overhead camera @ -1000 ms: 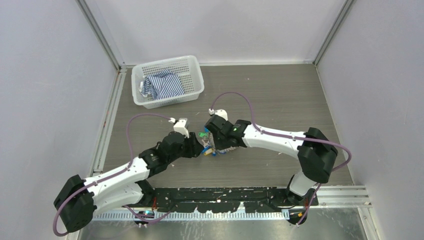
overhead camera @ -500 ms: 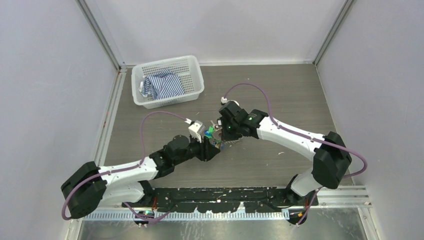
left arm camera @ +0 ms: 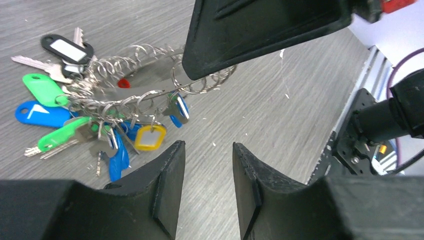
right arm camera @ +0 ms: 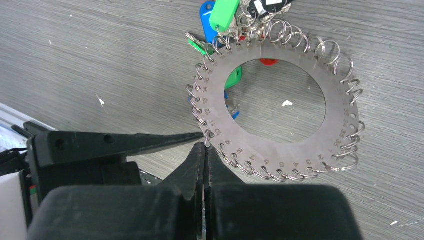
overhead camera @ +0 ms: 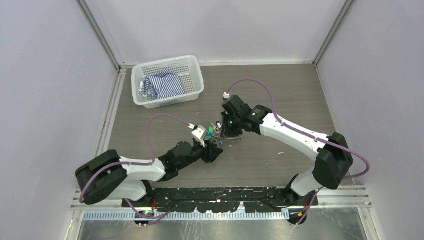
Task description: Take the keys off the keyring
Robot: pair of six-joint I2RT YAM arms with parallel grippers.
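The keyring is held up off the wood near the middle of the table, a flat grey numbered disc with a wide hole and small wire loops all round its rim. The keys bunch at one side of it, some with blue, green, yellow and black tags, and hang above the wood.

The right gripper has its jaws pressed together, tips down at the disc's rim. Whether they pinch one of the small loops there or the rim itself I cannot tell. The left gripper sits low just beside the bundle with its jaws apart and nothing between them. In the right wrist view, one left finger reaches in from the side, its point right at the rim next to the right tips.

From above, the two grippers crowd over the bundle and hide most of it. In the left wrist view the right gripper's black body covers the far part of the keyring.

A white basket with a striped cloth inside stands well apart in the far left corner. White specks dot the wood.
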